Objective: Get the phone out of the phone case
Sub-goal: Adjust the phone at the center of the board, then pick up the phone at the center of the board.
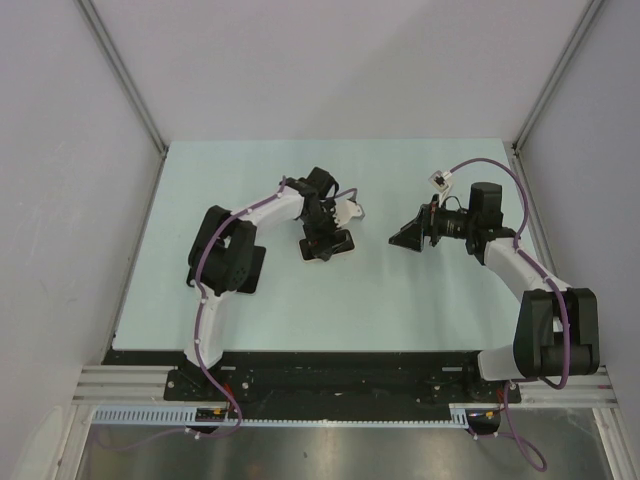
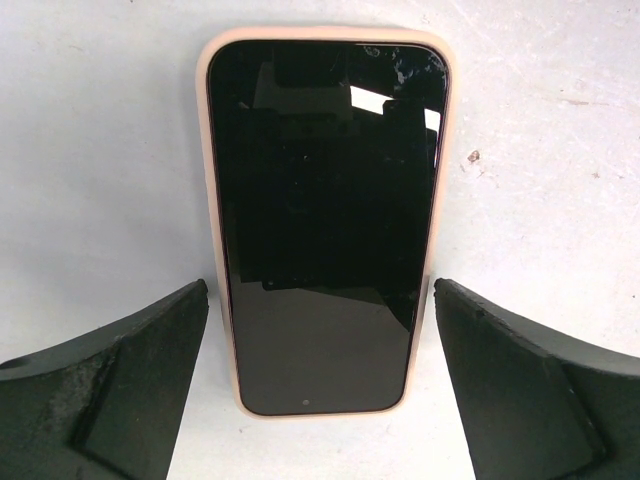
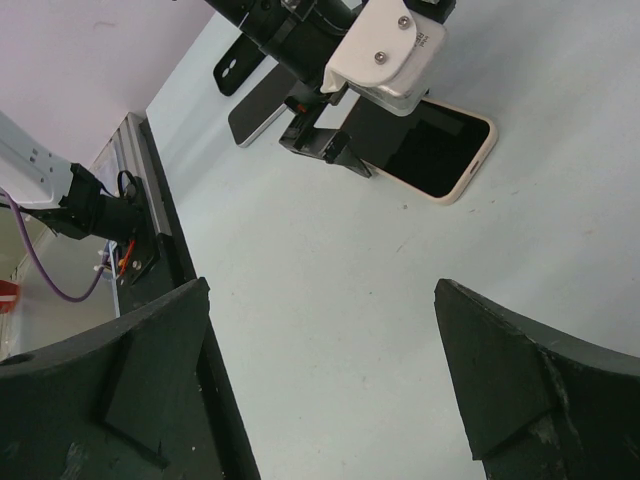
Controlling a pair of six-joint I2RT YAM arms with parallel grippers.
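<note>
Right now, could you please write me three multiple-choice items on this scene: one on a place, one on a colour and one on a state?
1. Where is the phone?
A. Inside a box
B. On a shelf
C. Flat on the table, under the left hand

2. What colour is the phone case?
A. Dark blue
B. Pale pink
C. Bright green

3. How does the right hand stand?
A. Open and empty
B. Shut on the phone case
C. Shut on nothing

Answers:
1 C: the left wrist view shows it lying screen up, its near end between that hand's open fingers.
2 B: a pale pink rim runs round the phone.
3 A: in its own wrist view the fingers stand wide apart over bare table.
</note>
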